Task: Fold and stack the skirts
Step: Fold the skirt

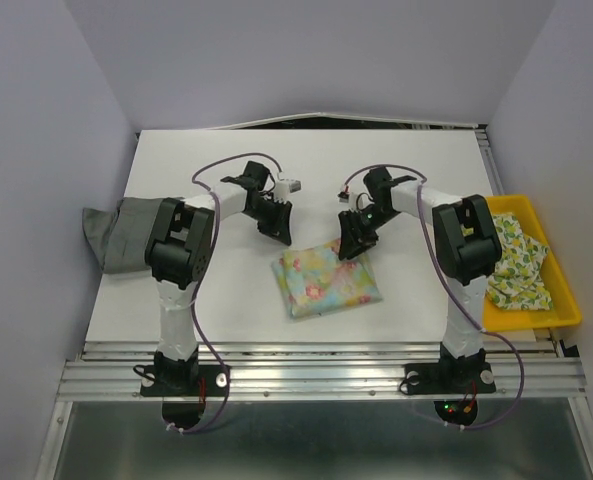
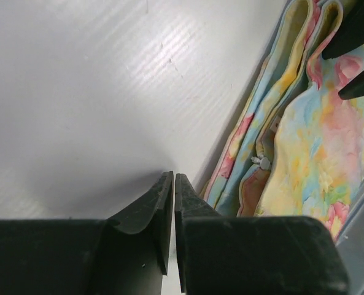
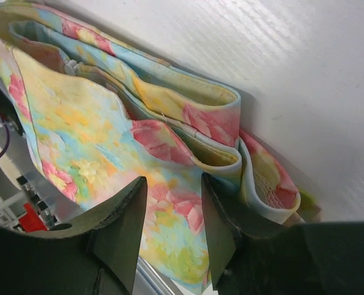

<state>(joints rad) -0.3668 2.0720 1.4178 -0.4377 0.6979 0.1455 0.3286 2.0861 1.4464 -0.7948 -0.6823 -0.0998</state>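
The pastel yellow-blue skirt with pink flowers (image 1: 326, 277) lies folded in the table's middle; it also shows in the left wrist view (image 2: 304, 141) and the right wrist view (image 3: 96, 123). The grey skirt (image 1: 119, 233) hangs over the table's left edge. The pale skirt with green-yellow print (image 1: 516, 262) lies in the yellow tray. My left gripper (image 1: 276, 226) is shut and empty just left of the floral skirt's far corner; it shows again in the left wrist view (image 2: 174, 178). My right gripper (image 1: 351, 240) is open over the skirt's far right corner, and shows in the right wrist view (image 3: 172, 184).
The yellow plastic tray (image 1: 566, 300) sits at the table's right edge. The table's rear edge meets the wall behind both arms. Metal rails run along the near edge by the arm bases.
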